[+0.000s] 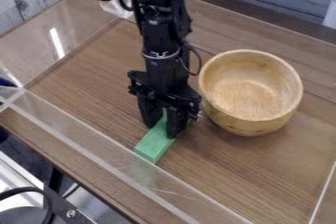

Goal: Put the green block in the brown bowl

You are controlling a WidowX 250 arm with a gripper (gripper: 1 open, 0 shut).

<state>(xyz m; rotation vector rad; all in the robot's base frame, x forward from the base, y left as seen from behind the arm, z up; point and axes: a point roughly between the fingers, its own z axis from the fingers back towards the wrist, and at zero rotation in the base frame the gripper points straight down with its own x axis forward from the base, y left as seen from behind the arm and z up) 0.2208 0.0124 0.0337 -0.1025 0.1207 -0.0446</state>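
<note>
A: Item one, markings. Do we read any brand, label or writing?

B: We find none legible on any surface; the arm's black housing is too blurred to tell.

A: Item two, edges and room, from the left.

B: We log a clear plastic wall [79,159] running along the left and near edges of the wood-grain counter [250,169]. Bare counter lies between that wall and the arm. To the right, beyond the bowl, more bare counter runs to the frame's edge, and a wide bare strip lies in front of the bowl.

A: Item three, the task's things.

B: The green block [155,143] lies flat on the counter, left of centre, its near end pointing toward the plastic wall. The gripper [168,122] points straight down over the block's far end, black fingers [180,120] down at that end. We cannot tell whether they clamp the block or merely straddle it; the jaws stand partly apart.

A: And the receptacle?

B: The brown bowl [252,118] sits upright just right of the gripper, close beside it, hollow showing. The block is outside it.
</note>
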